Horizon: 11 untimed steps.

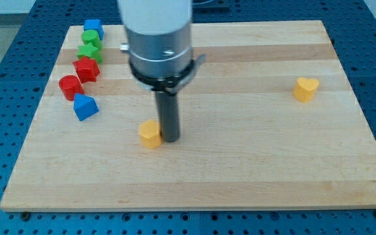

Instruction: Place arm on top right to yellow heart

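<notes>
Blue perforated board frames a pale wooden desk (240,189). Near the desk's right edge, toward its top right corner, sits the yellow heart (305,89), lobes toward the top edge and point toward the bottom edge, so its long axis runs top to bottom (roughly). My end effector is a plain dark rod with nothing to open or grasp; my tip (170,139) rests left of centre, touching the right side of a yellow block (150,134) of unclear shape, well apart from the heart. By the top left corner cluster a blue cube (93,28), two green blocks (89,44), a red star (86,69), a red cylinder (70,86) and a blue wedge (85,107).
</notes>
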Each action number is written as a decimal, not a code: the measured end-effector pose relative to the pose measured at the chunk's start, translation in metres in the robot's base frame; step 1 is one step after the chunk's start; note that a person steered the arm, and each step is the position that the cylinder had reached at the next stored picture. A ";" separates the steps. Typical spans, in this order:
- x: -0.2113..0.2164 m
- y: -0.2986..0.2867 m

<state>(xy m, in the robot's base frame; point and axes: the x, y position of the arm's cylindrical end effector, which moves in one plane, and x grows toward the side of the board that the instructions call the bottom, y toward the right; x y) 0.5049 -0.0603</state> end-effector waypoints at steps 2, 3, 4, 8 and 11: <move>0.000 -0.069; -0.001 -0.101; -0.006 -0.117; -0.218 0.157; -0.139 0.324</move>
